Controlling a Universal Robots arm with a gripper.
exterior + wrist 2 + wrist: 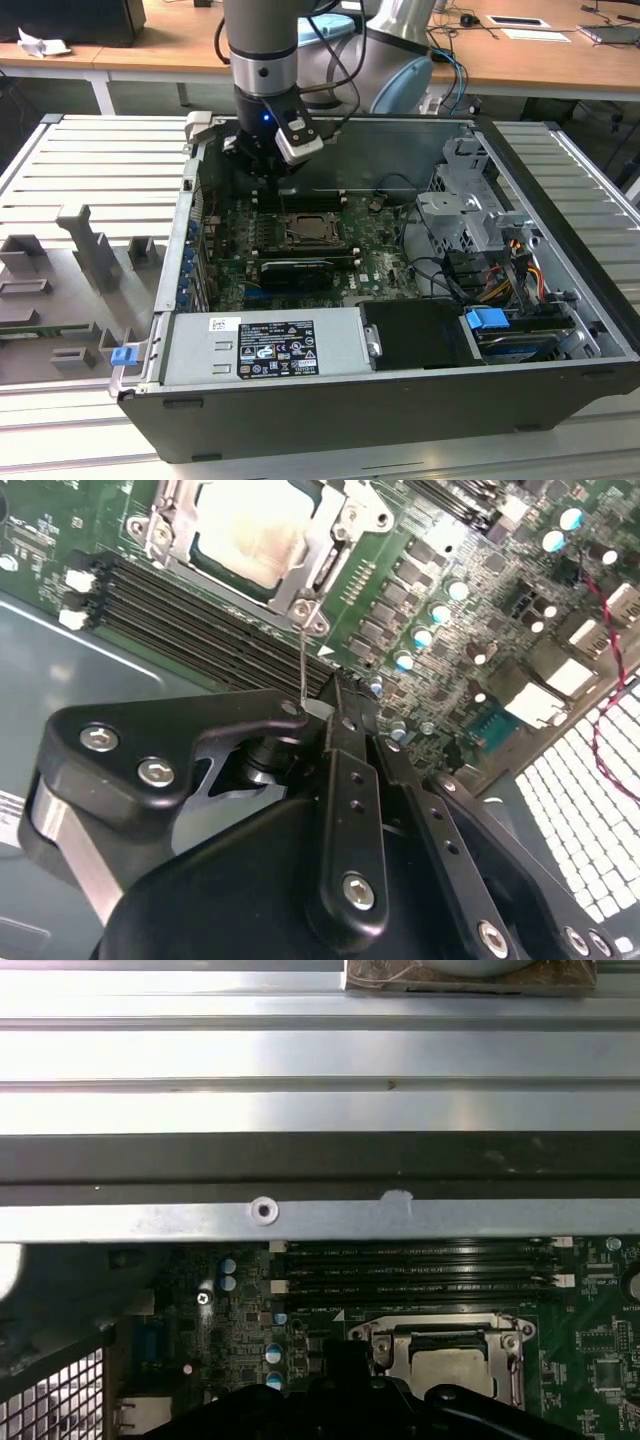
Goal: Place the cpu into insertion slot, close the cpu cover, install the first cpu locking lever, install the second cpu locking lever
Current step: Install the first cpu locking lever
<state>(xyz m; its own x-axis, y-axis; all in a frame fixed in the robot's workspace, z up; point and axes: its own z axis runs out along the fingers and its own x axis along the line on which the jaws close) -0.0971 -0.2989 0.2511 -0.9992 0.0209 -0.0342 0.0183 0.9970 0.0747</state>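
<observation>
On the exterior view's left, grey fixtures (90, 260) and a blue clip (122, 355) lie on the slatted tabletop (60, 420), at 9 o'clock from the open case (300, 410). Inside the case, the power supply (265, 345) sits at 7 o'clock from the slot (315, 232). The arm (263, 60) comes down at 11 o'clock from that slot (its tip is lost against the dark board). The drive cage (460, 210) stands at 3 o'clock.

In the second wrist view the cpu (255, 525) lies in the slot, its far part cut off by the picture's edge. The cover (165, 525) is folded down around it. A thin wire lever (302, 660) runs from the slot's corner to the jaws. They are pressed together on its flat end, as far as the black linkages let one see. Memory slots (190, 615) run beside the slot, partly hidden behind the jaws.

In the first wrist view the cpu (455, 1368) shows again under the cover (440, 1332), with the dark jaw body hiding its near edge. The memory slots (420, 1265) lie between it and the case wall (320, 1222).
</observation>
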